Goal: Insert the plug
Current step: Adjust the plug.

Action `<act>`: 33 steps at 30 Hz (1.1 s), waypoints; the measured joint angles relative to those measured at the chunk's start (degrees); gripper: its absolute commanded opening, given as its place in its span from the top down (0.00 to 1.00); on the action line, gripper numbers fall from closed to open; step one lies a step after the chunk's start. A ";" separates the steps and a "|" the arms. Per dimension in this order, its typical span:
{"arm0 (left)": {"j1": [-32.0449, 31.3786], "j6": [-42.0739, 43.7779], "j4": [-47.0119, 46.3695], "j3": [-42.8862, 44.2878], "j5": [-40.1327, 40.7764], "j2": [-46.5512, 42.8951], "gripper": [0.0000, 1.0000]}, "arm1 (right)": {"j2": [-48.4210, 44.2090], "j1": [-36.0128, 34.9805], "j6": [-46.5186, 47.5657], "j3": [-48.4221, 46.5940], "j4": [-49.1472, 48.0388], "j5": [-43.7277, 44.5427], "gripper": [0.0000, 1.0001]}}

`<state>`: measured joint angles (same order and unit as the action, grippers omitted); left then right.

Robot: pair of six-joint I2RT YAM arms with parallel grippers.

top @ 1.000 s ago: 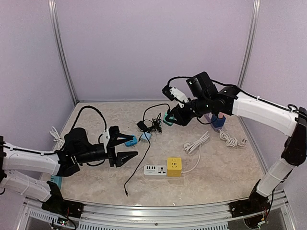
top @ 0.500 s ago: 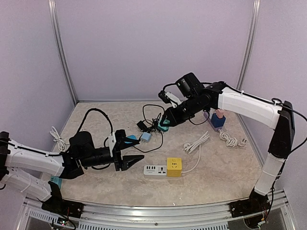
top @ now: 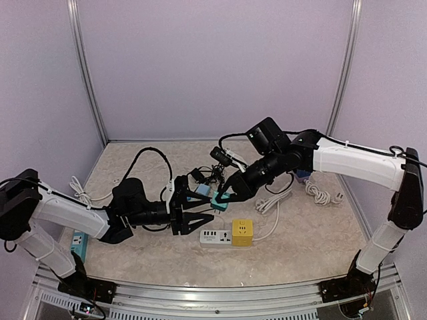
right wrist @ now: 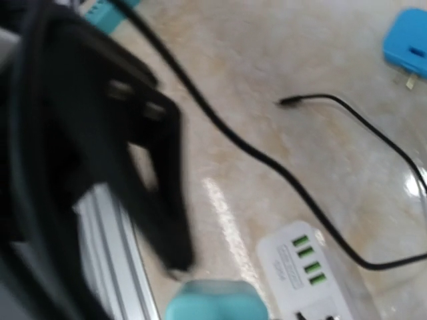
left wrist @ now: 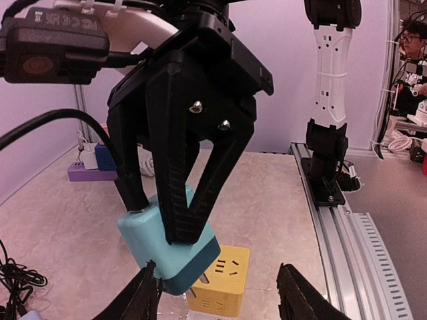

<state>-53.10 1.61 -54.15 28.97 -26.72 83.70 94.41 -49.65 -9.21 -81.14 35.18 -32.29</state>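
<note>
While the left pincer (top: 200, 217) hovers with its fingers spread and empty just beside the white USB strip (top: 215, 236), it looks well placed to take the teal plug from the right pincer. Further right, the right pincer (top: 224, 193) is clamped on the teal plug (top: 219, 198), which is held in the air near the yellow cube socket (top: 242, 232). I judge it should square the prongs, visible here, with the slots and then press straight down. Both the left wrist view and the top view show the grip and the cube's slotted face. The right wrist view is blurred but adds a loose black cable (right wrist: 267, 167).
</note>
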 measured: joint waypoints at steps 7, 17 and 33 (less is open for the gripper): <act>0.79 -3.10 -1.40 2.01 -2.86 4.13 0.49 | -1.22 -2.01 3.93 2.47 -3.43 -2.29 1.00; 1.81 -7.34 -1.99 3.43 -8.39 4.90 0.69 | -4.02 -3.65 13.38 4.66 -5.51 -1.90 1.00; 2.14 -7.26 0.15 4.24 -11.21 5.88 0.63 | -4.11 -3.80 15.61 4.81 -6.47 -2.49 1.00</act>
<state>-50.96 -5.65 -54.00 33.21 -37.93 89.58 90.30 -53.45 6.39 -76.34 28.71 -34.79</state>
